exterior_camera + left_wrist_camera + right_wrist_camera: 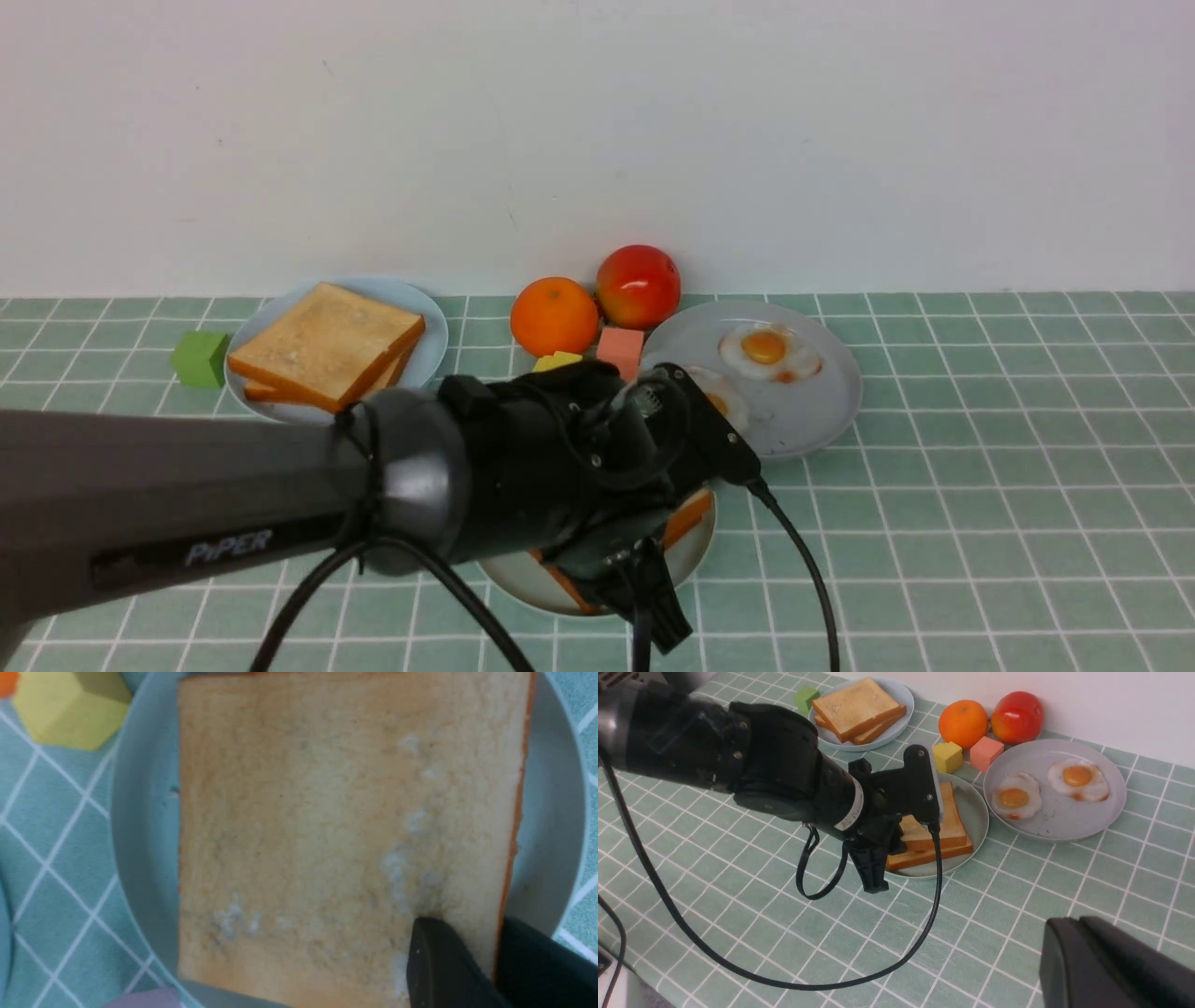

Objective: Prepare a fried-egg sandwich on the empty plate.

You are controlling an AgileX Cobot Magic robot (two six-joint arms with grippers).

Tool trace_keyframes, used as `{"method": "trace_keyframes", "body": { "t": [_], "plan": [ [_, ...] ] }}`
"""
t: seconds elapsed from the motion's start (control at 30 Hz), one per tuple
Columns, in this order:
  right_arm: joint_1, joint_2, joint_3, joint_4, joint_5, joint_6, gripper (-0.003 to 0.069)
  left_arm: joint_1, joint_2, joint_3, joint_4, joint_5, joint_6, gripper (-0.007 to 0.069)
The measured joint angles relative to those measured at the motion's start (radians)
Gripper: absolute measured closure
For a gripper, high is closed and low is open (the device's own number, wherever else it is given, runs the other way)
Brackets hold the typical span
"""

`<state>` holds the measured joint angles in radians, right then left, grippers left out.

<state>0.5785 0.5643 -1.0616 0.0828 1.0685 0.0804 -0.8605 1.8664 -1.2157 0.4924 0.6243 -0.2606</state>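
**A:** Green-tiled tabletop (pixel 980 523) under a plain white wall. Where's the sandwich (pixel 955 821)?

**B:** On the mint plate (pixel 978 812), mid-table, just in front of the yellow block (pixel 948 756) and pink block (pixel 986 752). It's two square golden slices with darker crusts, stacked slightly askew. What lies between them is hidden.

**A:** Does the front camera help?

**B:** Barely. The left arm (pixel 187 504) covers the plate, and only an orange crust corner pokes out. The right wrist camera shows more of the stack. The left wrist camera gives the top slice (pixel 327 835) close up: pale crumb with whitish flecks.

**A:** And the grip?

**B:** The left gripper (pixel 875 882) pinches the top slice at its edge, one finger (pixel 439 961) on the crumb and the other past the crust. The right gripper (pixel 1078 942) is only a dark lump in the corner of its own camera, but its jaws are shut.

**A:** Any writing?

**B:** Pale lettering (pixel 229 548) on the left arm reads "PiPER".
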Motion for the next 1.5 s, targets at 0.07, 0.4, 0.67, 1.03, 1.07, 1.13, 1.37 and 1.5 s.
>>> {"method": "trace_keyframes", "body": {
  "t": [0.07,0.4,0.67,1.03,1.07,1.13,1.37,1.5],
  "plan": [
    [0.000,0.000,0.000,0.000,0.000,0.000,0.0617,0.000,0.002,0.000,0.001,-0.006,0.000,0.0492],
    [0.000,0.000,0.000,0.007,0.006,0.000,0.0613,0.000,0.002,0.000,0.007,-0.012,-0.011,0.0316],
    [0.000,0.000,0.000,0.007,0.022,0.000,0.0611,0.000,0.002,-0.019,0.007,0.010,-0.087,0.0244],
    [0.000,-0.002,0.000,0.001,0.064,0.001,0.0607,-0.145,-0.295,-0.150,-0.024,0.181,-0.251,0.0333],
    [0.000,-0.004,0.000,-0.005,0.077,0.001,0.0607,-0.162,-0.343,-0.149,-0.026,0.173,-0.281,0.0372],
    [0.000,-0.008,0.000,-0.024,0.104,0.001,0.0607,-0.197,-0.444,-0.137,-0.027,0.152,-0.335,0.0434],
    [0.000,-0.091,0.001,-0.069,0.201,0.030,0.0607,-0.355,-0.912,0.153,-0.027,0.016,-0.425,0.0638],
    [0.000,-0.172,0.015,-0.083,0.201,0.067,0.0607,-0.379,-1.180,0.391,-0.017,-0.083,-0.524,0.0638]
  ]
}}
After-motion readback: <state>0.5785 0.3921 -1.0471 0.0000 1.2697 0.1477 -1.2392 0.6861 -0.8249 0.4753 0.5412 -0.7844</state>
